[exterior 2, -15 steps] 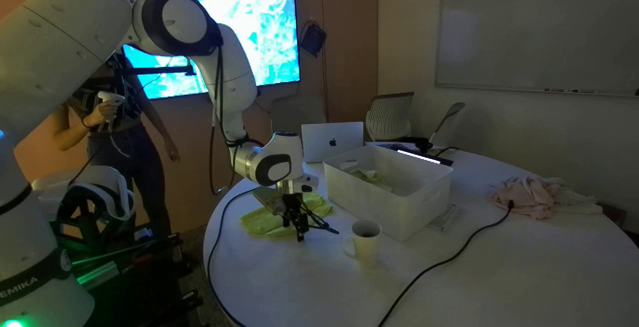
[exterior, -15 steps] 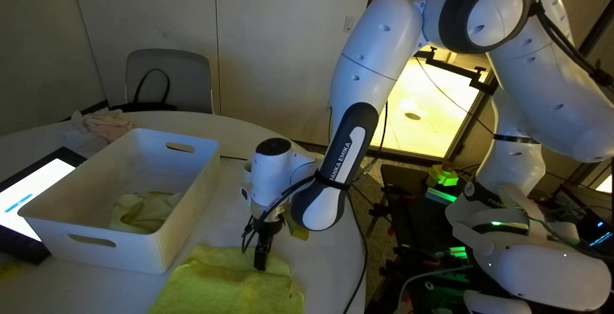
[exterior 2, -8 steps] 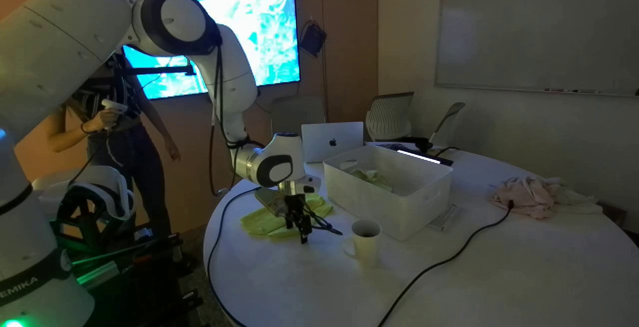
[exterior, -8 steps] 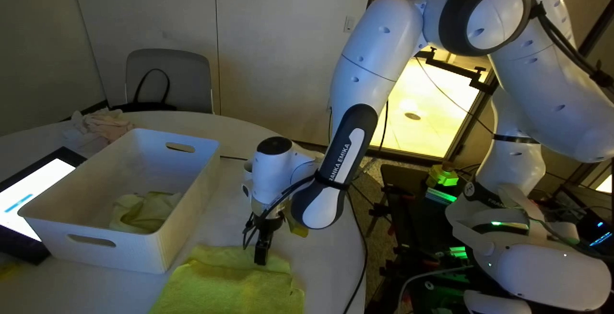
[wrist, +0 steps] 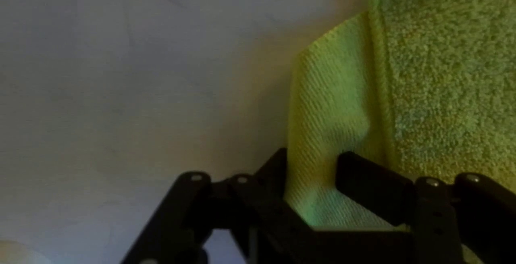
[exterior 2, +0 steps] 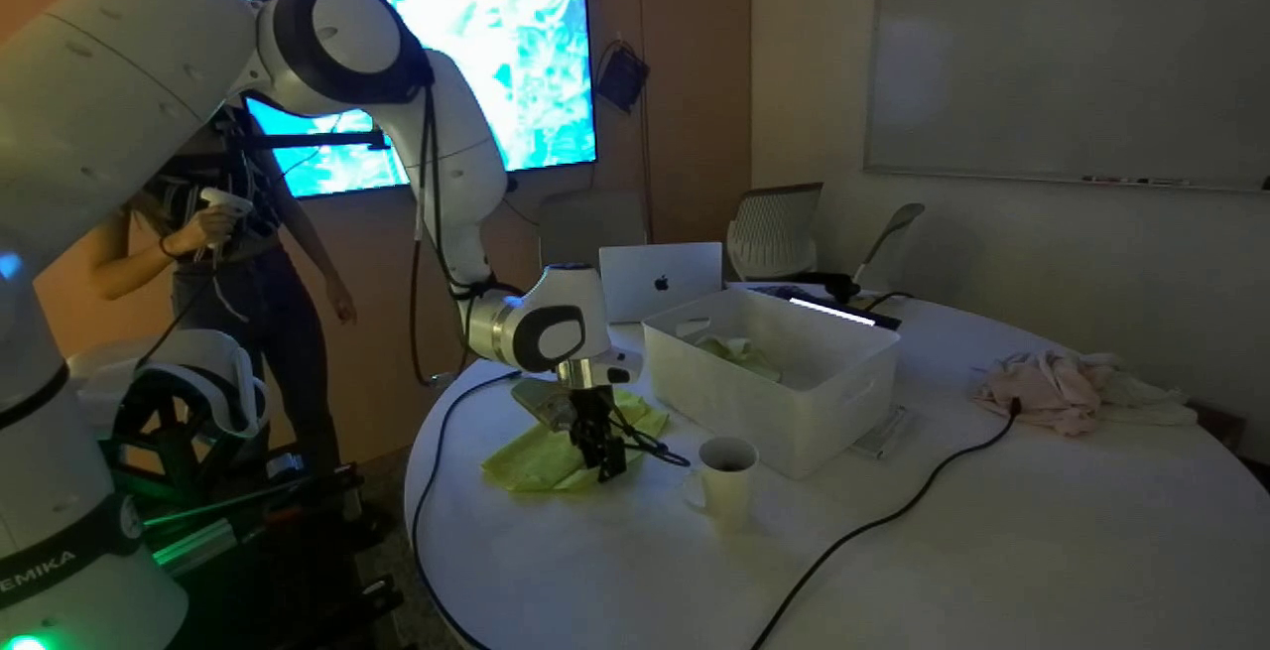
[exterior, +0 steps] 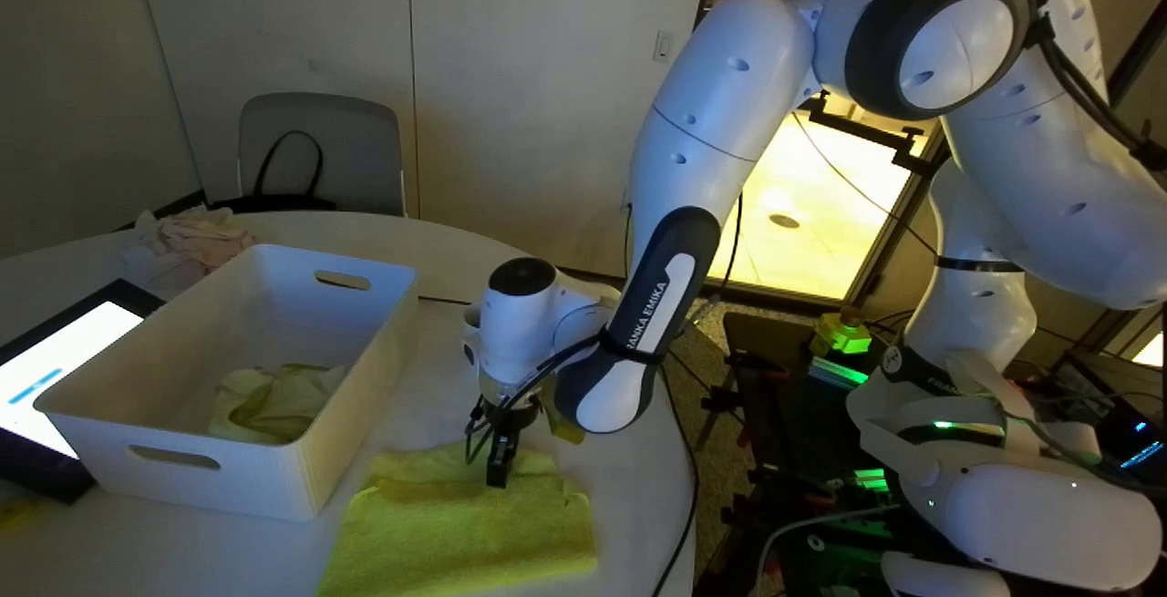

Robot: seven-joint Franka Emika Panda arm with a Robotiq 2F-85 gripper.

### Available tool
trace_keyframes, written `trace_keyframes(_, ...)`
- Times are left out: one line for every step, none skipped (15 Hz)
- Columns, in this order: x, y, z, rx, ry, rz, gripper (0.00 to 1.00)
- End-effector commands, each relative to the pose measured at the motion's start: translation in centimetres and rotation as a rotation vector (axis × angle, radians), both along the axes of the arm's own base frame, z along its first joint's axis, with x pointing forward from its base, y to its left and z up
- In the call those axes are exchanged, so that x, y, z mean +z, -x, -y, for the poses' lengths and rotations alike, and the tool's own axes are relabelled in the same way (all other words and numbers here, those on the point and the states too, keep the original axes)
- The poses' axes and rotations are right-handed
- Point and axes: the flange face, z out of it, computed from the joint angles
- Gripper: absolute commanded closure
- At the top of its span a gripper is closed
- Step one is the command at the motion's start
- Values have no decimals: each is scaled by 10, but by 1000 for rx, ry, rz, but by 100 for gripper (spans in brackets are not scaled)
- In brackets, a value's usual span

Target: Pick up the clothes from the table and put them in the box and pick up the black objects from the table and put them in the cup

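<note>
- The claw (wrist: 312, 169) pointed down and stood partly open: in the wrist view its two fingers were apart, with a ribbed strip of towel between them. Whether both pressed on this strip, I could not tell.
- The yellow-green towel (exterior: 465, 533) lay folded on the round white table (exterior 2: 992, 571), directly below the claw. In the wrist view, the left finger was just outside its edge and the right one over the fabric; I suppose the edge was a sensible choice, because it gathers into a pinch more easily than a flat middle.
- The white mug (exterior 2: 729, 491) stood upright, to the right of the claw and nearer, in an exterior view. Probably this place was meant for receiving the small black objects, of which I could make out none.
- The white plastic bin (exterior: 255, 478) stood to the left of the towel and farther, in an exterior view, with its open top upward; so, I think, the carrying would be short.
- Inside the bin lay a crumpled paler cloth (exterior: 273, 401), which suggests that fabric belonged there.
- Pink and white fabric (exterior 2: 1052, 392) lay well apart, far on the right in an exterior view, perhaps out of the way.
</note>
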Motion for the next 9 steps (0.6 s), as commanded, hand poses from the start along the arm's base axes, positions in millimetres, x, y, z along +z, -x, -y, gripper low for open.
trace_keyframes(0,0,-2,8,27,8,88)
trace_keyframes(4,0,-2,15,32,13,89)
trace_keyframes(8,0,-1,24,33,15,91)
trace_keyframes(15,1,-1,41,30,14,89)
trace_keyframes(21,1,-2,49,30,14,88)
trace_keyframes(31,2,-1,63,25,15,89)
trace_keyframes(39,3,-1,82,19,8,87)
trace_keyframes(51,3,0,97,17,9,88)
trace_keyframes(62,3,0,106,22,13,87)
